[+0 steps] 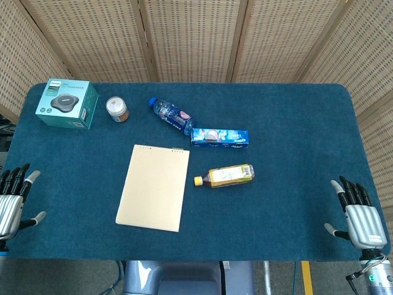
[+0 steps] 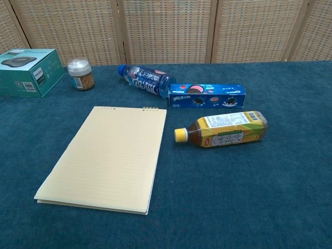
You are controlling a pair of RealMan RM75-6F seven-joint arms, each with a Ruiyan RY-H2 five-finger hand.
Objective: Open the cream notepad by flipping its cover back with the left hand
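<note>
At the near corners of the dark blue felt-covered table (image 1: 295, 123), both hands show in the head view, the left cut off by the frame edge, and the chest view shows neither. The left hand (image 1: 13, 200) hovers at the left edge, fingers spread apart and pointing away from the robot, holding nothing. The right hand (image 1: 356, 212) hovers at the right edge likewise, fingers apart and empty. The cream rectangular notepad (image 1: 153, 186) lies flat and closed left of centre, well apart from both hands, its binding on the far edge. Just right of it lies a yellow-capped tea bottle (image 2: 223, 129); its label print is too small to read.
</note>
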